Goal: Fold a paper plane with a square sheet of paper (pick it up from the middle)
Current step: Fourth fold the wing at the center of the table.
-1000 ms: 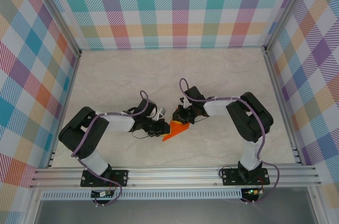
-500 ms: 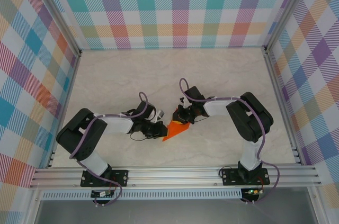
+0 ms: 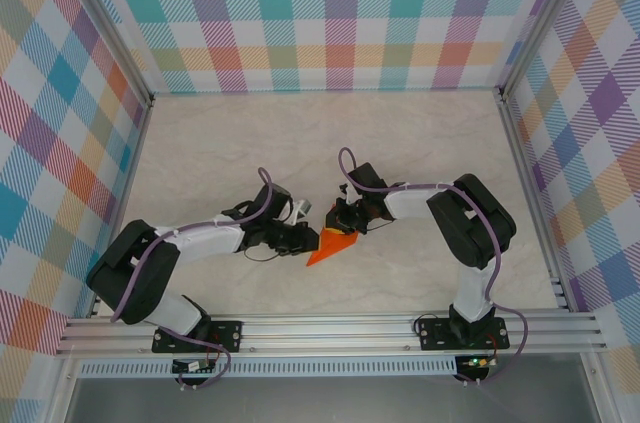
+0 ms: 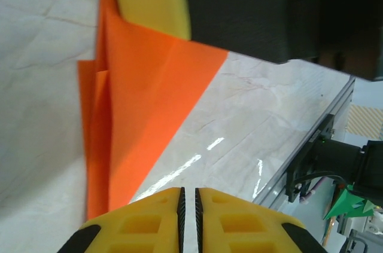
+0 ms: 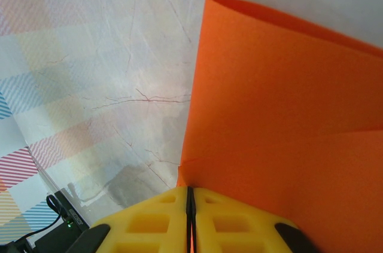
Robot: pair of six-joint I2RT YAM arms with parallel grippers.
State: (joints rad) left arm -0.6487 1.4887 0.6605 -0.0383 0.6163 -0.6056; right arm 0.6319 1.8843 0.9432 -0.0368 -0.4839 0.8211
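right gripper (image 5: 189, 192) clamped on folded square sheet of paper (image 5: 281, 109); left gripper (image 4: 189, 193) jaws together beside it.

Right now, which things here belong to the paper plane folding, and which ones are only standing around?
Belongs to the job:
- orange paper, already folded to a point
- right gripper, shut on the paper
- left gripper, shut, at the paper's edge

Only surroundings:
- table
- checked walls
- aluminium rail
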